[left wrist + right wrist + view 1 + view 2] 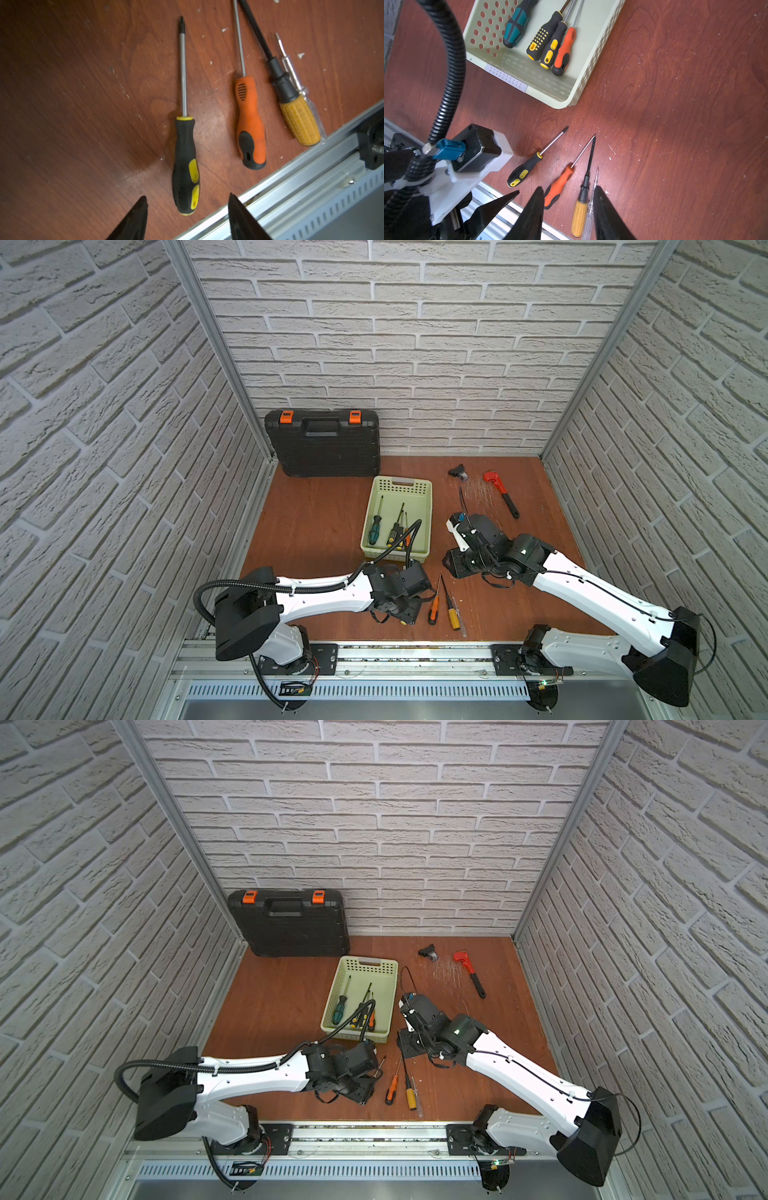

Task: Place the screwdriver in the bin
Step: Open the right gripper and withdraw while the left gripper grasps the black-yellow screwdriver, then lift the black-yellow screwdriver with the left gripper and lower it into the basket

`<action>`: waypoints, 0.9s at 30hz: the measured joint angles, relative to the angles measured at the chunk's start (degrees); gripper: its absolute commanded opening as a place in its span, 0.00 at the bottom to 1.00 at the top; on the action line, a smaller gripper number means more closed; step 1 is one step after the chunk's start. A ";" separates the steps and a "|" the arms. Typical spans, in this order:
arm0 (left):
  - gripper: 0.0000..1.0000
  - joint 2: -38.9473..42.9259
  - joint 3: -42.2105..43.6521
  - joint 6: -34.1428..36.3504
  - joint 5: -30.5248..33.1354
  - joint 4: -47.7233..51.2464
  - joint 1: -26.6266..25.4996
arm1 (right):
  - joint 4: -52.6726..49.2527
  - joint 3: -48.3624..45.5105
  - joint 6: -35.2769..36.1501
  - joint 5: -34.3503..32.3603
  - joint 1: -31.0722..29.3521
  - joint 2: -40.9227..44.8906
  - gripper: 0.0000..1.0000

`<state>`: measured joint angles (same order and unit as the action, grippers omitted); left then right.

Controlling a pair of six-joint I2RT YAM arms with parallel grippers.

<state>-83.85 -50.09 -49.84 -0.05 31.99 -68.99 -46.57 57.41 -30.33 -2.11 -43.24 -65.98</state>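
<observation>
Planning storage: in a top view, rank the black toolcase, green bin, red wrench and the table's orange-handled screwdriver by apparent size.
1. black toolcase
2. green bin
3. red wrench and orange-handled screwdriver: about equal length, not ranked.

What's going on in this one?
Two arms are partway through putting screwdrivers in the pale green bin, which holds four screwdrivers. Four more lie on the table in front of it. The left gripper is open over the loose black-and-yellow screwdriver, fingers either side of its handle, not closed on it. The right gripper hovers open and empty beside the bin.
</observation>
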 measured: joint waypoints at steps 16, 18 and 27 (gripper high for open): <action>0.50 -8.52 -0.72 0.37 -4.39 -2.62 0.42 | 0.48 -5.25 -2.60 -0.39 0.00 4.55 0.42; 0.48 -8.57 -0.72 0.11 -4.57 -2.67 0.28 | 0.22 -5.49 -2.93 -0.72 0.00 5.38 0.42; 0.15 -9.42 -1.16 -1.42 -5.22 -2.95 -0.09 | 0.02 -5.57 -3.41 -1.77 0.00 6.38 0.43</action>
<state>-93.27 -51.24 -51.27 -5.28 29.04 -69.08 -46.54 51.83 -33.74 -3.88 -43.24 -59.59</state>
